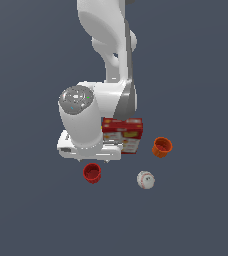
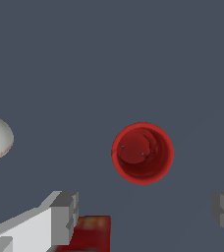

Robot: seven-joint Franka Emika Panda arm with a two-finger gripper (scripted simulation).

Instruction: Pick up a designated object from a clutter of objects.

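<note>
**Panda arm hangs over red cup, jaws spread wide**

A Franka Panda arm point(image 1: 106, 60) holds its gripper point(image 1: 92, 159) above a dark grey floor point(image 1: 31, 210) scattered with small objects. The jaws stand spread and grip nothing: in the wrist view the two grey fingers point(image 2: 65, 216) sit far apart with bare floor between them. The red cup point(image 2: 142, 153) stands upright and open-mouthed, below the jaws and slightly ahead of the line that joins the fingertips, about as near to one finger as the other, touching neither. In the exterior view the same cup sits just beneath the fingertips, clear of its neighbours.

A red cracker box point(image 1: 124, 134) with yellow print stands behind the gripper, partly hidden by the hand; a corner of it shows beside one finger in the wrist view. A white baseball point(image 1: 145, 179) lies outside the jaws, past one finger, toward the exterior view's right of the red cup. An orange cup point(image 1: 162, 147) sits farther off on that same side, beside the box and well apart from the jaws. None of the objects touches another as far as the views show.
</note>
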